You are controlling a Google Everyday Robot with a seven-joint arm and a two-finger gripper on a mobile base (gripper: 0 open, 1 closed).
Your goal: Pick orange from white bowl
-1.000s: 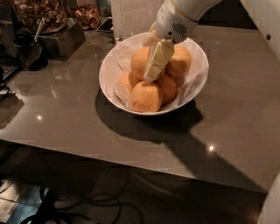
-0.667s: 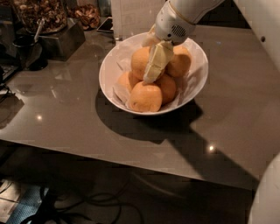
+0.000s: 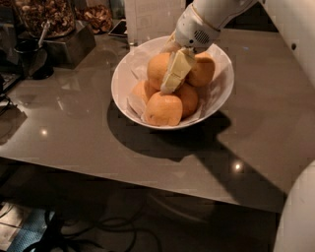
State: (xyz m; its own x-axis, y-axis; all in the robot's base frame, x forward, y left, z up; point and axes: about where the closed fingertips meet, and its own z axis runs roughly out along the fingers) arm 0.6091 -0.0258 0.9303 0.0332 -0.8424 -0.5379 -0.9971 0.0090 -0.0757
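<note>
Camera view: gripper (image 3: 173,78) down in white bowl (image 3: 118,84), near far edge of table (image 3: 74,138), wedged between topmost orange (image 3: 156,69) and right-hand orange (image 3: 203,71), touching both. Apart or together: cannot tell. Three more oranges (image 3: 163,109) piled beneath on crinkled paper (image 3: 135,104). Nut containers (image 3: 47,17) at far left corner.

White arm (image 3: 216,12) — cream gripper (image 3: 170,87) over bowl (image 3: 119,74)
</note>
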